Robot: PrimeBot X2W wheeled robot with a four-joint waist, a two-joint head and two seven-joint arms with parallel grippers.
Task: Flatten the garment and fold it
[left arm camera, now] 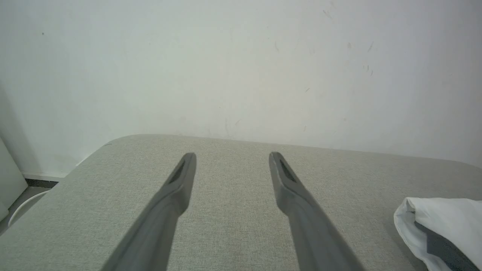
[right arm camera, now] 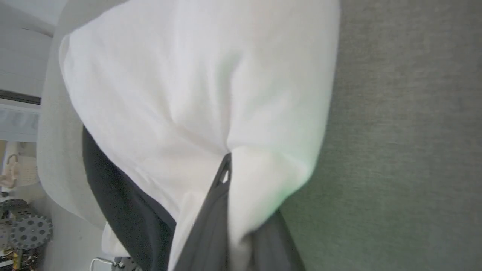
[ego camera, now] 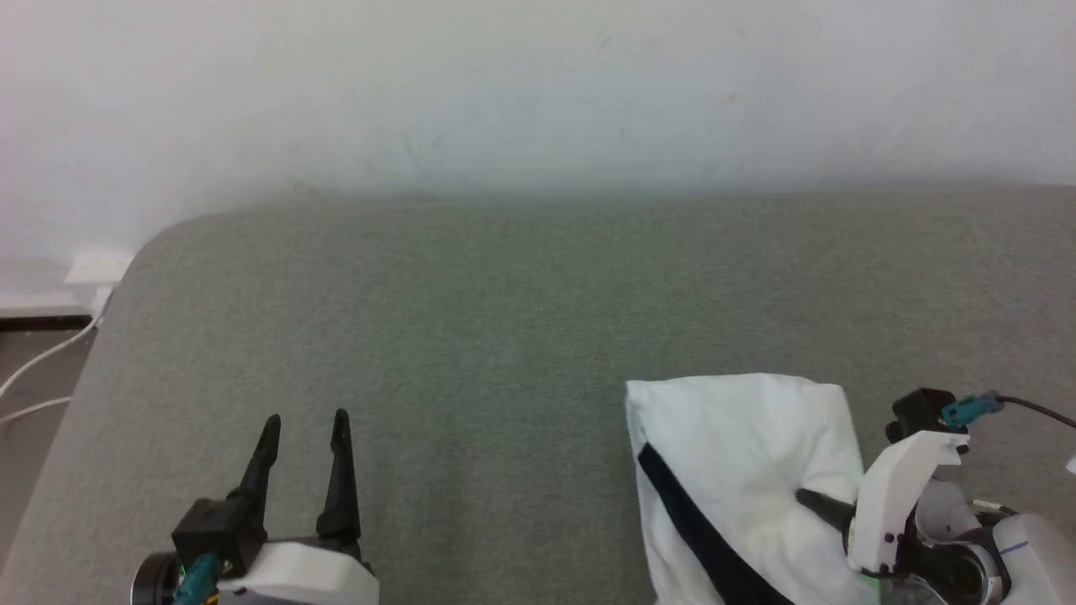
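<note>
The garment lies bunched at the lower right of the head view, its white body crossed by a black band. My right gripper reaches into it from the right, and its dark fingers pinch a fold of white cloth. In the right wrist view one fingertip shows against the garment, while cloth drapes over the other finger. My left gripper stands open at the lower left over bare fabric, well away from the shirt. The left wrist view shows that gripper spread wide, with the garment's edge at the far right.
The grey-green padded surface runs back to a white wall. Its rounded corner is at the far left. Beyond it are a wall socket and white cables over the floor.
</note>
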